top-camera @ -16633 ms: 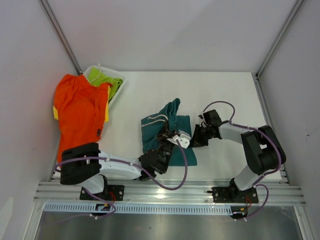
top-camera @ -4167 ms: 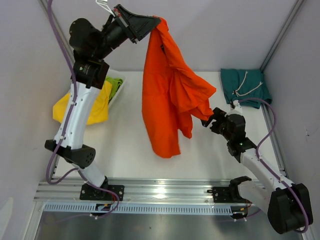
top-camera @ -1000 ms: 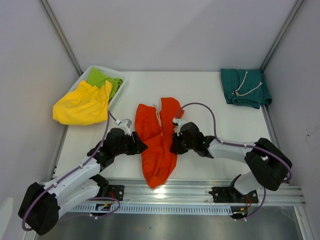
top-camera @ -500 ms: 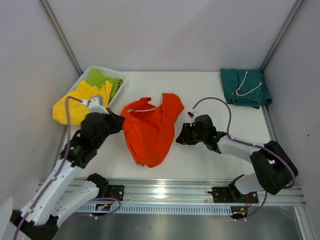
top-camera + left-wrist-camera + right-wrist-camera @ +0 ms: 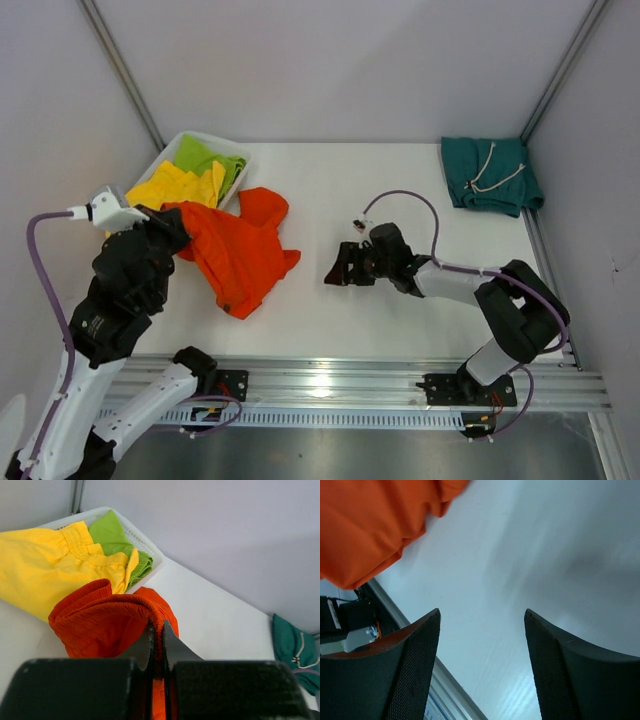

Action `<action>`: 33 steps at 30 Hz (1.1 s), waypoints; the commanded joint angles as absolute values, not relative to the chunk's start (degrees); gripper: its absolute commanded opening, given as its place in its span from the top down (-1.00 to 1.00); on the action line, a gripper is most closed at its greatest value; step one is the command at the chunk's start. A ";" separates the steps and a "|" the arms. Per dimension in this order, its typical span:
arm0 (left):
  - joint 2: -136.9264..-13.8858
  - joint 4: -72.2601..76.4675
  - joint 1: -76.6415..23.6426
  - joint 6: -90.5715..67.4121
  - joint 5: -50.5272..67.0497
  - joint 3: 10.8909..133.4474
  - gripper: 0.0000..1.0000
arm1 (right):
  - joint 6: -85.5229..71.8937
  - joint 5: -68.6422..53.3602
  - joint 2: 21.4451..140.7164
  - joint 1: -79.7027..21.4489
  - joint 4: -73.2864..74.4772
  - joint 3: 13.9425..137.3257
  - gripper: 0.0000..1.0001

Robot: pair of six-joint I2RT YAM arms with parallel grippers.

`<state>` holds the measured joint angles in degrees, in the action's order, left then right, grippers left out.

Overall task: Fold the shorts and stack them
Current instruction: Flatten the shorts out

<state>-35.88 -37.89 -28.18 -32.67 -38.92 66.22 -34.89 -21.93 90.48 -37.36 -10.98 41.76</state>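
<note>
The bright orange shorts [image 5: 240, 255] hang bunched over the left half of the table, one end trailing on the surface. My left gripper [image 5: 170, 225] is raised at the left and shut on their gathered waistband; in the left wrist view the fingers [image 5: 158, 630] pinch the orange shorts' [image 5: 100, 625] ribbed edge. My right gripper [image 5: 335, 272] lies low over mid-table, open and empty, apart from the cloth. The right wrist view has its fingers [image 5: 482, 620] spread wide over bare table, with orange shorts [image 5: 375, 525] at the upper left. Folded teal shorts [image 5: 490, 175] with a white drawstring lie at the back right.
A white basket [image 5: 238, 157] at the back left holds lime-green shorts [image 5: 205, 160], with yellow shorts [image 5: 175, 188] draped over its near rim. The left wrist view shows the same basket [image 5: 150, 550] and yellow shorts [image 5: 45, 575]. The metal rail [image 5: 445, 680] runs along the near edge.
My left gripper shut on the orange shorts, then rose and dragged them left toward the basket. My right gripper let go of the cloth, opened wide and shifted slightly left.
</note>
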 commanded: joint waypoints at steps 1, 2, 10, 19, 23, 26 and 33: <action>-39.28 -34.72 -27.77 -28.13 -43.15 70.92 1.00 | -33.32 -23.02 90.62 -43.74 -14.41 46.84 -0.42; -41.20 -34.54 -27.86 -27.52 -44.20 73.28 1.00 | -31.57 -23.03 90.35 -45.16 -14.94 47.11 -0.45; -47.01 -33.75 -26.81 -25.49 -44.13 78.66 1.00 | -19.52 -8.12 90.70 -59.75 -15.28 48.87 -0.39; -50.36 -34.89 -26.02 -26.89 -41.31 81.64 1.00 | -14.68 13.79 98.07 -68.91 -26.89 53.08 -0.41; -51.32 -35.51 -26.02 -26.81 -40.87 83.31 1.00 | -13.89 17.05 105.80 -68.82 -29.44 58.44 -0.41; -51.68 -36.12 -25.93 -26.81 -40.87 83.93 1.00 | -13.01 16.78 108.80 -68.91 -30.76 62.04 -0.41; -53.08 -36.74 -25.14 -25.75 -41.13 86.65 1.00 | -13.18 9.07 114.69 -69.08 -37.35 63.19 -0.32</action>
